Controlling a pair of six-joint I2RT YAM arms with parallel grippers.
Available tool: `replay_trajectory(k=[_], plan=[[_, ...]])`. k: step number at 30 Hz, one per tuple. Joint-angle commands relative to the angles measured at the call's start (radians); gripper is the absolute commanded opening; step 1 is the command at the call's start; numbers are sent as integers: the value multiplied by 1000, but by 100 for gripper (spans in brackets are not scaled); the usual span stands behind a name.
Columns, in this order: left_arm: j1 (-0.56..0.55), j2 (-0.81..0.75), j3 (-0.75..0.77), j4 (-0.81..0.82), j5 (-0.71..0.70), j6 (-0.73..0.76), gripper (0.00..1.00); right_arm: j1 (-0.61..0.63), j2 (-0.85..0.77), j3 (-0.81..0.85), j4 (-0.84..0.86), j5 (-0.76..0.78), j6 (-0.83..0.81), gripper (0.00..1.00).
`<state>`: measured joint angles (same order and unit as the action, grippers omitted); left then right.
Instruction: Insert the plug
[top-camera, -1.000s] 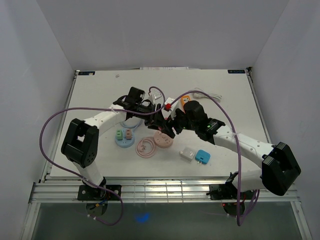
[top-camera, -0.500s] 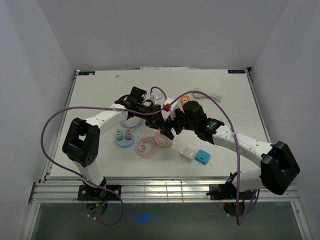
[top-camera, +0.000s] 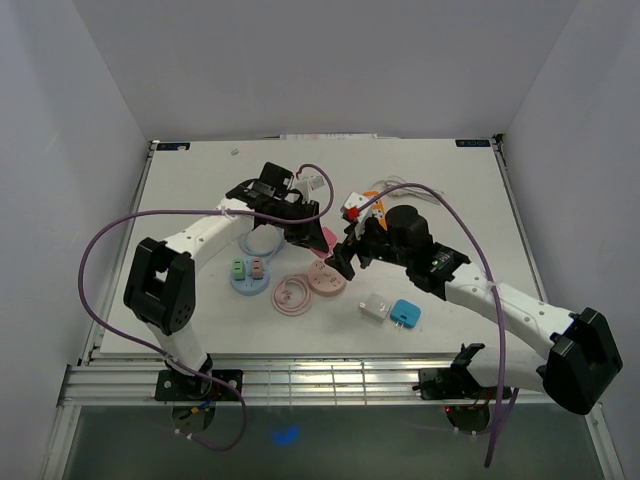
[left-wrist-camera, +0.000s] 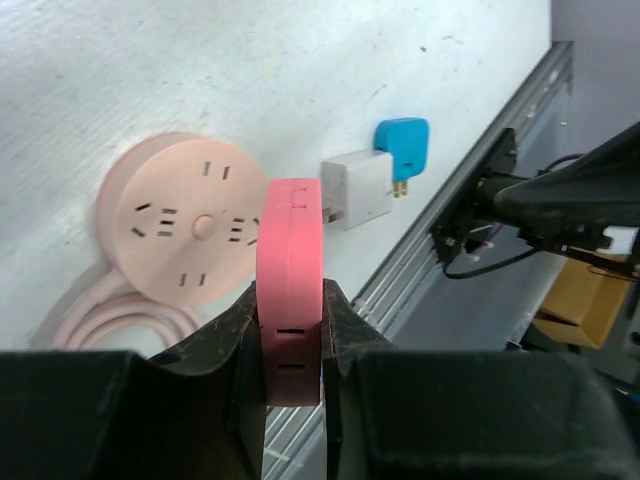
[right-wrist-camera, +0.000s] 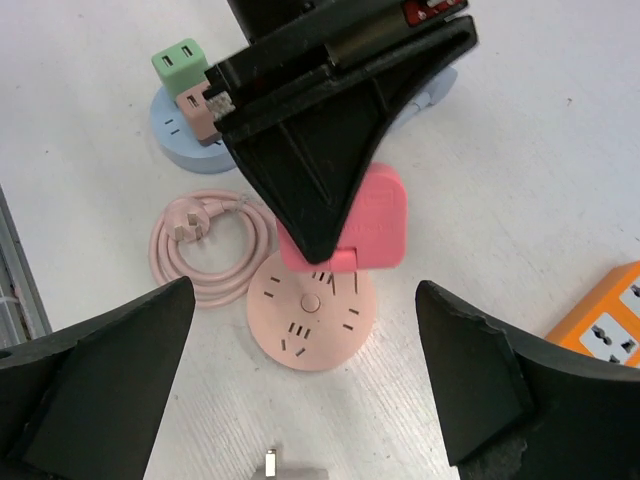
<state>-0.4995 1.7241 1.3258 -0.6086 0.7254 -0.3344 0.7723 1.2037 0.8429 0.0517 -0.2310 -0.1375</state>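
- Pink plug (left-wrist-camera: 290, 290) is hanging just above the round pink socket (left-wrist-camera: 190, 220).
- Left gripper (left-wrist-camera: 290, 325) is pinching the plug between its 2 fingers, over the socket's edge.
- Right gripper (right-wrist-camera: 300, 380) is hovering near the socket, fingers spread wide.

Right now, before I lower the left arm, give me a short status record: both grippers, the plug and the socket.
left gripper: jaws shut on the pink plug
right gripper: jaws open, empty, apart from the plug
pink plug: held off the table, not inserted, prongs not visible
pink round socket: flat on the table, face uncovered
alignment: in the right wrist view the plug overlaps only the socket's far edge
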Motion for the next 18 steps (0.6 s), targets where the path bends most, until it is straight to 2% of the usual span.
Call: replay_trajectory(k=[1,5,6,7,10,13,14,16,17,18], plan=[[-1,-84,21,-30,-141,84,0,-25,-79,-51,62,22,32,96],[-2,-150,-20,-8,-256,156,0,-54,-136,-119,100,68,114,96],[-4,-165,-37,-6,-244,252,0,-64,-145,-132,109,79,128,97],[-7,-181,-45,-5,-230,286,0,-70,-160,-161,125,102,133,97],[-17,-222,-45,39,-313,263,0,-94,-176,-195,137,105,191,98],[-17,-228,4,12,-223,299,0,-111,-190,-240,166,117,234,98],[-23,-244,-13,50,-209,304,0,-117,-193,-260,181,119,248,98],[-48,-268,-31,52,-236,331,2,-133,-207,-277,194,99,280,99],[-54,-268,-30,26,-250,406,3,-137,-211,-289,197,95,288,99],[-65,-264,-30,20,-271,419,0,-142,-219,-294,198,99,308,99]])
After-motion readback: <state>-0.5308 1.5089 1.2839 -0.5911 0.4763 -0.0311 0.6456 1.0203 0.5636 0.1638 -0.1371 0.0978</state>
